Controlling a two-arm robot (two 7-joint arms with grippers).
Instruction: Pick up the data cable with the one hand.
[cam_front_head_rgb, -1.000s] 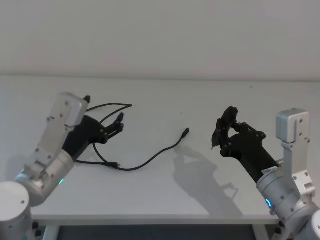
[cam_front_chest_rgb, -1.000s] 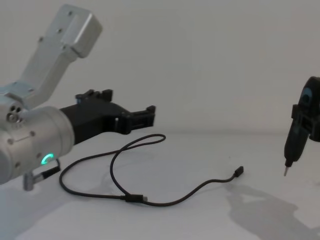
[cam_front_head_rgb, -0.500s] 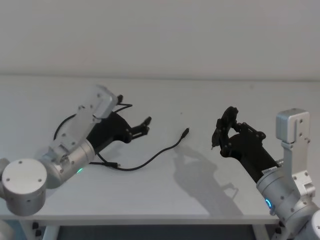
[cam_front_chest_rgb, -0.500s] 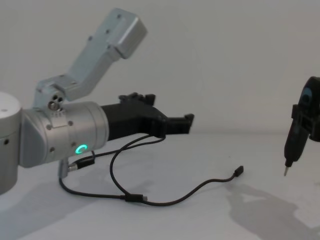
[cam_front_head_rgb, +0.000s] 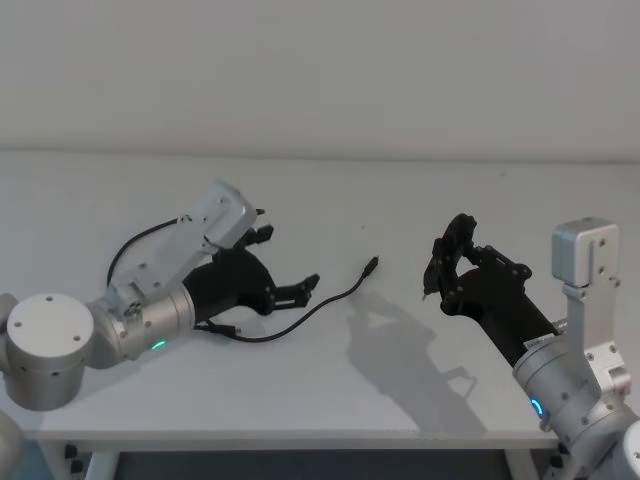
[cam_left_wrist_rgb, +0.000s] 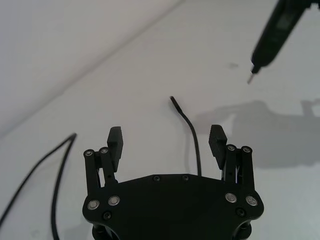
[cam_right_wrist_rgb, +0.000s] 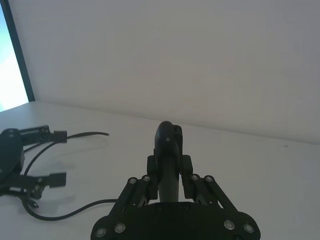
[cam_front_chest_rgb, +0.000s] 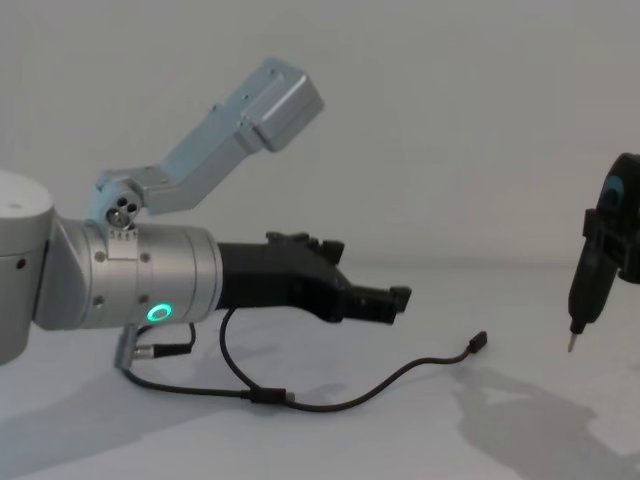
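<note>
Left gripper (cam_left_wrist_rgb: 165, 137): fingers apart, hung over cable (cam_left_wrist_rgb: 195, 145). Right gripper (cam_right_wrist_rgb: 169, 167): clamped a pointed tool (cam_right_wrist_rgb: 169, 136), well apart.

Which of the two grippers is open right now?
The left gripper, behind which the green ring glows: it is spread wide above the data cable. The right gripper is shut on a pointed black tool.

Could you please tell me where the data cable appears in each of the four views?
Head view: the data cable curves left of centre, partly under the open left gripper.
Left wrist view: a strand shows between that gripper's fingers.
Right wrist view: strands lie around that gripper, farther off.
Chest view: low and central, beneath it.
Shared landmark: the left gripper.
</note>
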